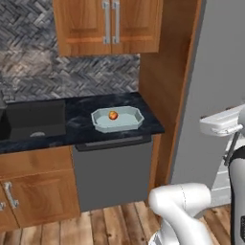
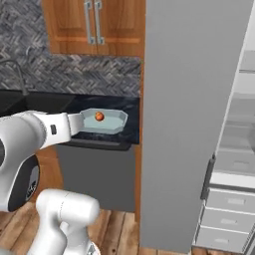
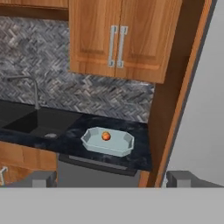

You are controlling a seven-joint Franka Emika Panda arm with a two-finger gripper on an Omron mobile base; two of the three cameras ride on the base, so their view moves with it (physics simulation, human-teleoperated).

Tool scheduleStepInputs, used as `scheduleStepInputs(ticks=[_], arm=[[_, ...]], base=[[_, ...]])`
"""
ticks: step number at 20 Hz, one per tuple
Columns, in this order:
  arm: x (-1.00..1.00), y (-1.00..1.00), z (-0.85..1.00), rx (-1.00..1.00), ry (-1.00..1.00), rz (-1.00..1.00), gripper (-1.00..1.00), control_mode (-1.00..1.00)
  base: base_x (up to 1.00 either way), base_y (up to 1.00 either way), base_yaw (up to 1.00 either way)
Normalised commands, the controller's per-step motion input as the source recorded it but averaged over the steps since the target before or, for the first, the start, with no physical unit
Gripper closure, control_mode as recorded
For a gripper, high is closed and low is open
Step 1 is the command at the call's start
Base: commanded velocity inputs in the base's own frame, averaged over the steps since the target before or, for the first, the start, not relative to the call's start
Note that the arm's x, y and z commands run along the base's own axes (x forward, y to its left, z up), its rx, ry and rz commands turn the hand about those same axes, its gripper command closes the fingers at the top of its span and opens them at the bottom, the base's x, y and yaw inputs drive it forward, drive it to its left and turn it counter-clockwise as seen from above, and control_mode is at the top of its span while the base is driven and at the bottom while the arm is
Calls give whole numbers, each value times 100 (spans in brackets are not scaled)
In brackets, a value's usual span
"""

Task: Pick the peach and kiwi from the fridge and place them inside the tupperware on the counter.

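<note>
One peach in tupperware, well beyond open claw

The black marbled table runs along the herringbone wall and ends against a wooden panel beside the fridge. A black sink is sunk into its left part. Near the right end the tupperware sits flat on the table, with the peach inside it.

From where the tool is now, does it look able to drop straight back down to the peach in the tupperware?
No. The peach lies uncovered in the lidless tupperware, nothing stands between, and the tool faces it open, but from well back, not from above.
</note>
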Motion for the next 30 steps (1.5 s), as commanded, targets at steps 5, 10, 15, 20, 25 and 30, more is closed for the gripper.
scheduleStepInputs(ticks=[5,10,15,20,25,30], arm=[[0,0,0,0,0,0,-100,100],[0,0,0,0,0,0,-100,100],[0,0,0,0,0,0,-100,100],[0,0,0,0,0,0,-100,100],[0,0,0,0,0,0,-100,100],[0,0,0,0,0,0,-100,100]], base=[[4,-68,0],[0,-59,-3],[-1,-49,-17],[-8,-58,-24],[-8,-55,-31],[0,-56,-24]])
